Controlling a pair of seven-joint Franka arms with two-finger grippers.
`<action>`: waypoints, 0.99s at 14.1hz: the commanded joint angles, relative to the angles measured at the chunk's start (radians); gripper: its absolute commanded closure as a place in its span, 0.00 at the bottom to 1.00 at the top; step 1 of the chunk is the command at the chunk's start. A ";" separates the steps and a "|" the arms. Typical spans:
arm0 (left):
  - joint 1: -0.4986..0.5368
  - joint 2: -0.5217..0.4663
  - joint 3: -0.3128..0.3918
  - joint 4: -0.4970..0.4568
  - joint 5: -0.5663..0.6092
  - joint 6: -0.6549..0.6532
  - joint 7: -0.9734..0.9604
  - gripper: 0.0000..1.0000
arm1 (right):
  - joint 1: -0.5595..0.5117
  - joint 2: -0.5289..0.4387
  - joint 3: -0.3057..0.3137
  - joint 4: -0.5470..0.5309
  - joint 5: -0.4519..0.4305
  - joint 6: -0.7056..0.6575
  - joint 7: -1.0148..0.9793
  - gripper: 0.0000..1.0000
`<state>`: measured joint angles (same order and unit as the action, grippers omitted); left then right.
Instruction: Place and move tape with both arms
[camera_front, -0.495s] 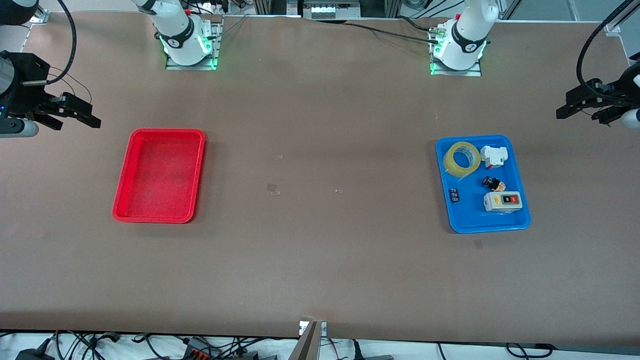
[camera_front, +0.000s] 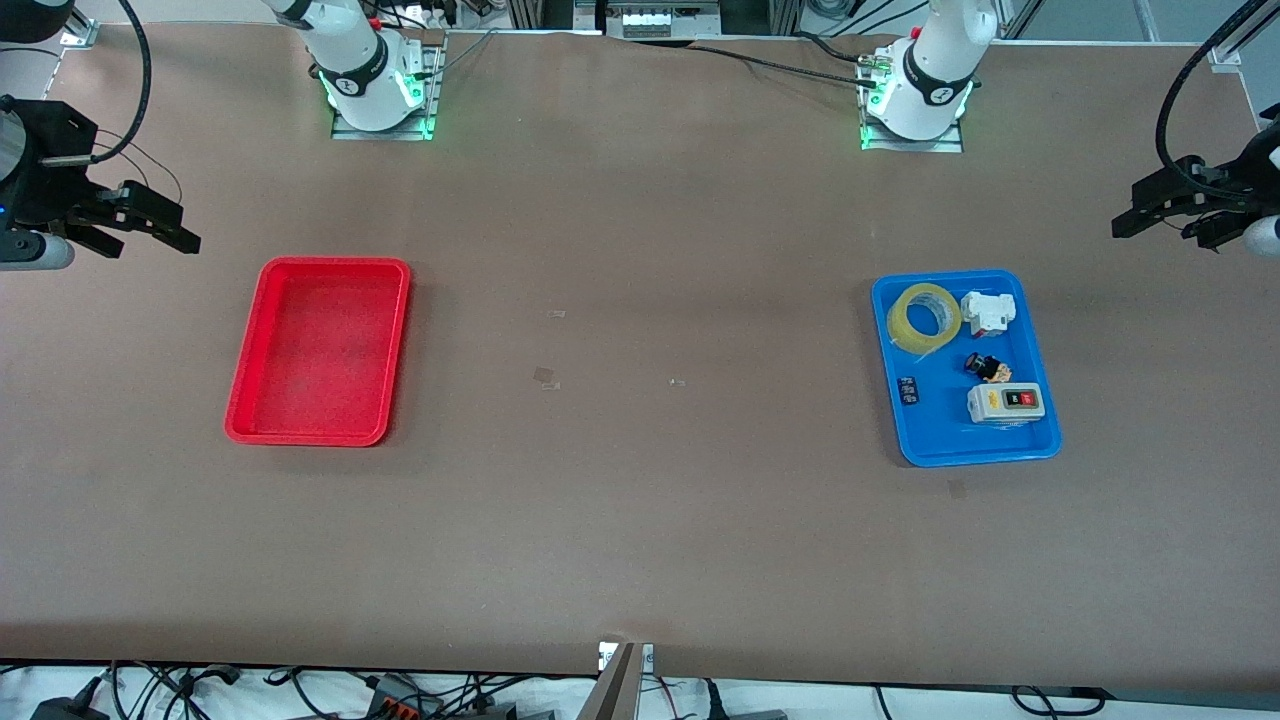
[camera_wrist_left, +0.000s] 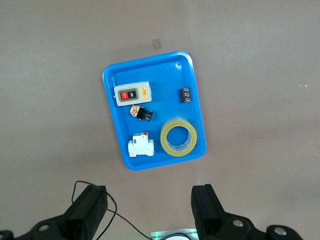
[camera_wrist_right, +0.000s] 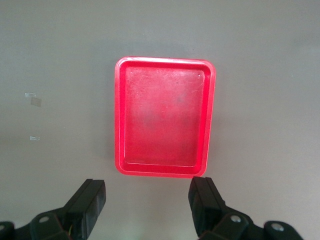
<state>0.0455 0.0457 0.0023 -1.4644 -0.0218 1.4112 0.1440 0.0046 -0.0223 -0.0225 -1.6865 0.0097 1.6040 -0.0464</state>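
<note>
The tape (camera_front: 924, 317) is lying flat in the blue tray (camera_front: 1040, 435), in the corner farthest from the front camera on the side facing the red tray. Just beside it in the same tray is sitting a white boxy part (camera_front: 988, 312). Nearer to the front camera are lying a small black-and-yellow button part (camera_front: 988, 368), a small black chip (camera_front: 908, 390) and a grey switch box (camera_front: 1005, 403) with a red and a black button.

The blue tray is sitting toward the left arm's end of the desk (camera_front: 640, 520), and the red tray (camera_front: 320, 435) is sitting bare toward the right arm's end, well apart from it.

The left pincer (camera_front: 1165, 219) is hanging in the air over the desk's edge at its own end, released, fingers spread and holding nothing. The right pincer (camera_front: 150, 229) is hanging over the desk at its own end, also released and holding nothing.
</note>
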 joint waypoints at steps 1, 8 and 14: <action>-0.002 -0.007 0.005 -0.002 -0.015 -0.001 -0.003 0.00 | 0.003 -0.024 0.003 -0.016 -0.010 -0.004 -0.001 0.00; -0.002 -0.027 0.001 -0.336 -0.014 0.217 0.006 0.00 | 0.002 -0.019 0.003 -0.010 -0.008 -0.026 -0.003 0.00; -0.012 -0.024 -0.028 -0.725 -0.012 0.637 0.008 0.00 | 0.002 -0.019 0.003 -0.010 -0.008 -0.015 -0.003 0.00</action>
<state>0.0389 0.0562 -0.0080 -2.0415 -0.0221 1.9045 0.1438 0.0046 -0.0223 -0.0224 -1.6869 0.0097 1.5880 -0.0464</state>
